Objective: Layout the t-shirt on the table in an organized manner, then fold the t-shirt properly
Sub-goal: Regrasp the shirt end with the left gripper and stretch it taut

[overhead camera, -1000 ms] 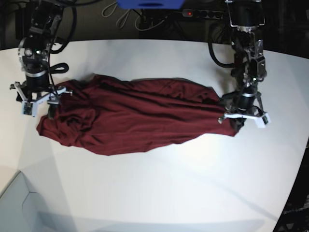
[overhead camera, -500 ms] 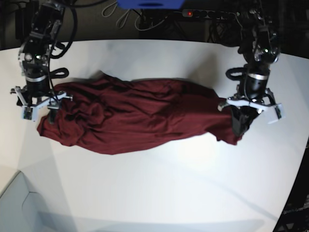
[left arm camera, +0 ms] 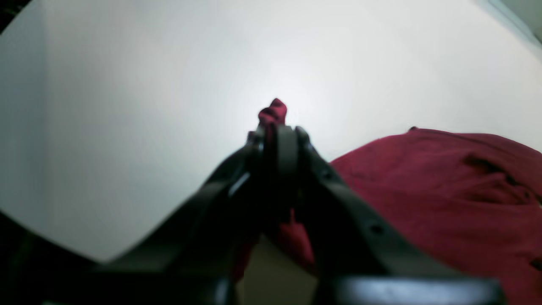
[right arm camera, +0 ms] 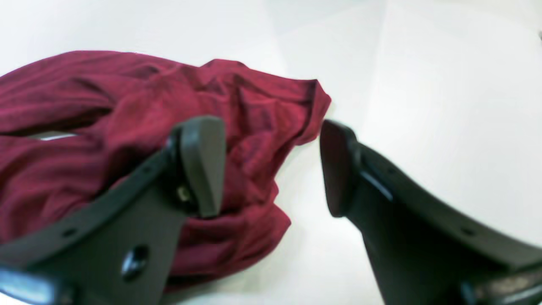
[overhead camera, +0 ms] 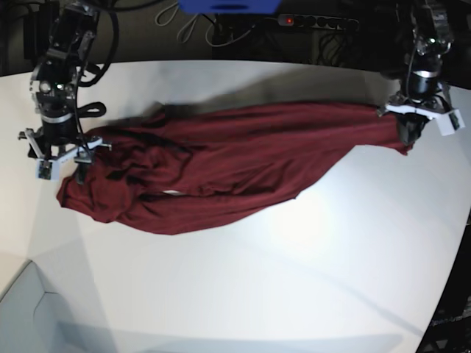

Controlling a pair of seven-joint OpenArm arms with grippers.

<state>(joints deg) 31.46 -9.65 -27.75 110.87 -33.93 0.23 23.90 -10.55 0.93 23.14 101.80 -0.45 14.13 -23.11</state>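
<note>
Burgundy cloth, the t-shirt (overhead camera: 221,165), lies stretched in a long crumpled band across the white table (overhead camera: 243,294); I take the shirt as my landmark. One end of it is drawn taut and pinched in my left gripper (overhead camera: 409,126), whose jaws are clamped tight on a small tuft of fabric that pokes out past the tips in the left wrist view (left arm camera: 273,111). At the shirt's opposite end, where the cloth bunches in thick folds, my right gripper (overhead camera: 60,156) sits just above the heap with its jaws spread wide and nothing between them; in its wrist view one finger (right arm camera: 203,163) overlaps the folds and the other stands over bare table beside the shirt's edge. Around the shirt the tabletop is smooth and glossy, with a bright patch of glare on the near side of the garment. Beyond the table's curved far edge, behind the shirt, I see a dark background with cables, a power strip (overhead camera: 316,22) with a red light, and a blue object (overhead camera: 228,6) cut off by the frame. Whether the sleeves are tucked under the body I cannot make out, and the left wrist view is blurred close to the jaws.
</note>
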